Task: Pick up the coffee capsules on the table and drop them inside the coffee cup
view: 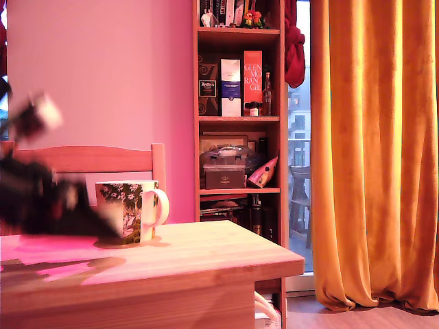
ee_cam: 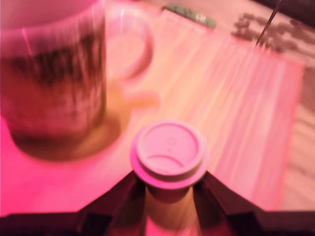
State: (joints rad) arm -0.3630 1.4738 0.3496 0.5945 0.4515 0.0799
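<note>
A pale coffee capsule [ee_cam: 169, 150] with a wide flat rim stands between my gripper's [ee_cam: 168, 186] two dark fingers [ee_cam: 118, 195], which press on its sides under the rim. The coffee cup [ee_cam: 54, 78], white with dark foliage print, is just beyond it, its handle [ee_cam: 130, 46] facing the capsule's side. In the exterior view my arm is a dark blur [view: 41, 205] at the left, right beside the coffee cup [view: 127, 209] on the table [view: 206, 260]. The capsule is hidden there. Both views are motion-blurred.
A wooden chair back [view: 89, 159] rises behind the table. A tall bookshelf [view: 239, 103] with boxes and bottles stands behind the mug, on the exterior view's right. Orange curtains [view: 374, 151] hang further right. The table's edge [view: 298, 260] is to the right of the mug.
</note>
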